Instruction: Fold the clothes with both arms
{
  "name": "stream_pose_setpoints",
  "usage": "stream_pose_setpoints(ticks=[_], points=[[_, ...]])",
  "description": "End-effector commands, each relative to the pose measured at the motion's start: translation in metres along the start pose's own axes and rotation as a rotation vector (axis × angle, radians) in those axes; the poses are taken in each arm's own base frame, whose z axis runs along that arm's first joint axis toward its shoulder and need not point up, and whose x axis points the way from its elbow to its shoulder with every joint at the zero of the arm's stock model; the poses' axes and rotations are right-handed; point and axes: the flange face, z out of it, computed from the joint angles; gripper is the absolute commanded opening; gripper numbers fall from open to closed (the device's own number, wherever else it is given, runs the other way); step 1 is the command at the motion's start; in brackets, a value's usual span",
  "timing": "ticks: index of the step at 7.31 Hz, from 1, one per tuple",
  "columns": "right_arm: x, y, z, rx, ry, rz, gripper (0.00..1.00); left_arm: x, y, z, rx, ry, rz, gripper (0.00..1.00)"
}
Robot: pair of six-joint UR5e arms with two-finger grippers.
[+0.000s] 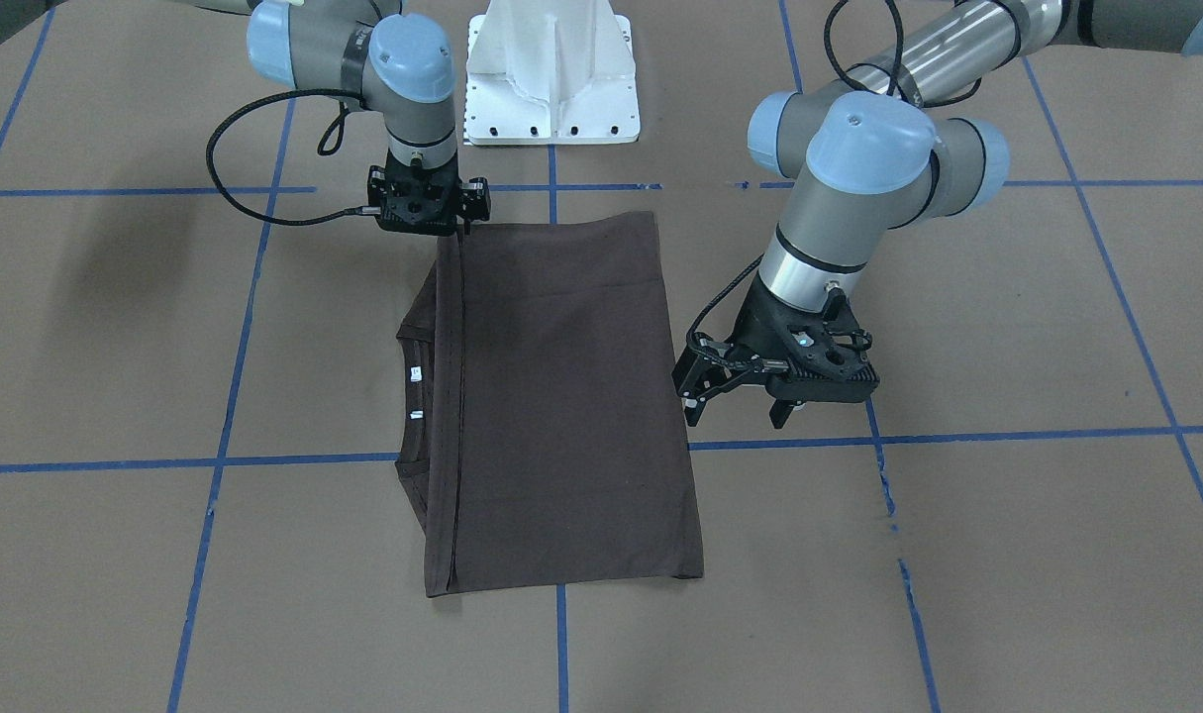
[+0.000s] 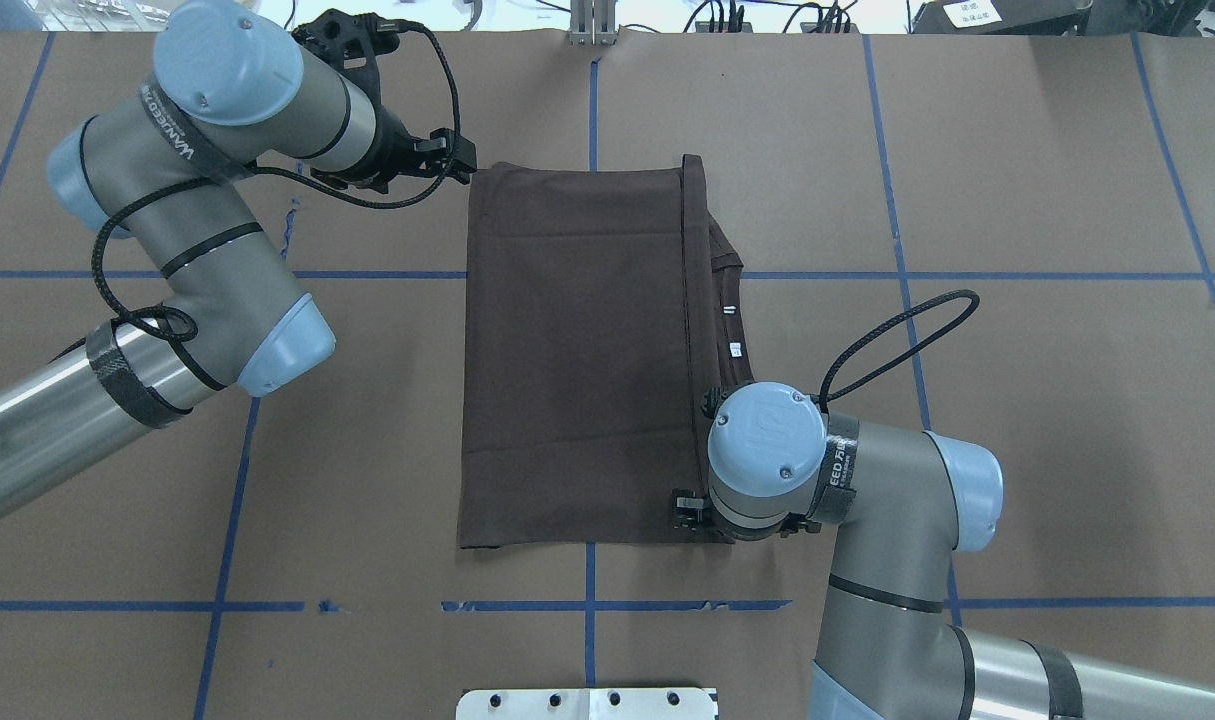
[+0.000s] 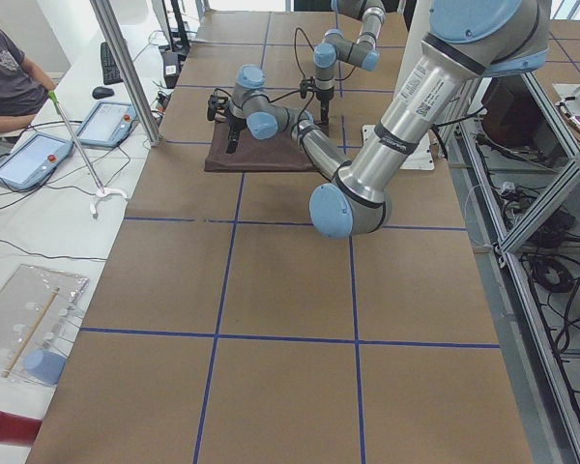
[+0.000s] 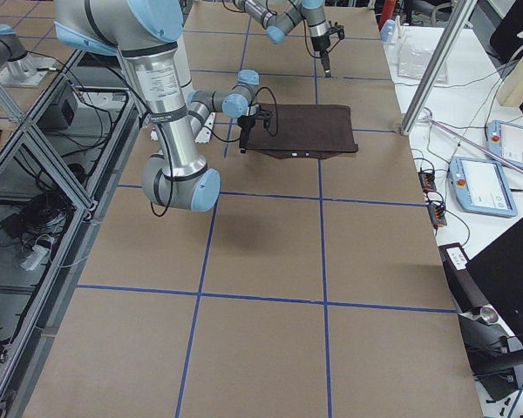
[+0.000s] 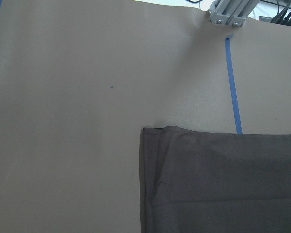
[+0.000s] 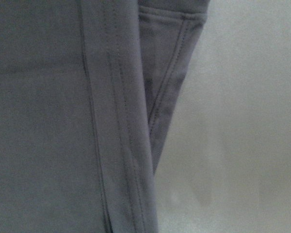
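Left arm [image 2: 207, 250]: the black strap [image 2: 180, 128] bore pale print, roughly "VANEE075", not sharp.
Right arm [image 2: 872, 470]: its strap [image 2: 840, 462] showed "EED750", the rest curving out of sight.
T-shirt [image 2: 577, 350]: the white neck tags [image 2: 735, 349] were too small to read.
White sign [image 2: 970, 12]: its marks were unreadable.

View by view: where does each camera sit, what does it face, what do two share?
Front-facing: across the table, facing the robot; shirt, left arm, right arm, pedestal.
Overhead: behind the robot, looking down; both arms.
Left: table's left end; left arm near, person.
Right: table's right end; right arm near.
Left wrist: above a shirt corner; no arm.
Right wrist: close on shirt's edge; no arm.
Shared: both wrist views show shirt on table.
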Motion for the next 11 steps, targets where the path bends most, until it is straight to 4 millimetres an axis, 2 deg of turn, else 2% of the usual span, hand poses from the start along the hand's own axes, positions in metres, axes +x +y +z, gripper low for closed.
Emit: stream_pose_setpoints(ticks=[1,4,7,9,10,11], points=[[0.003,-0.002,0.005,-0.003,0.014,0.006,1.0,0.0,0.0,0.0,0.0,0.002,0.0,1.0],[0.014,-0.012,0.006,-0.009,0.024,0.029,1.0,0.003,0.0,-0.002,0.003,0.007,0.002,1.0],[0.043,-0.029,0.014,0.0,0.057,0.067,1.0,0.005,0.0,-0.003,0.001,0.011,0.002,1.0],[0.073,-0.033,0.01,0.005,0.066,0.088,1.0,0.005,0.0,-0.003,0.002,0.01,-0.001,1.0],[0.08,-0.037,0.006,0.01,0.064,0.097,1.0,0.005,0.0,-0.003,0.002,0.01,-0.001,1.0],[0.08,-0.047,-0.007,0.025,0.044,0.11,1.0,0.005,0.0,-0.003,0.001,0.011,-0.001,1.0]])
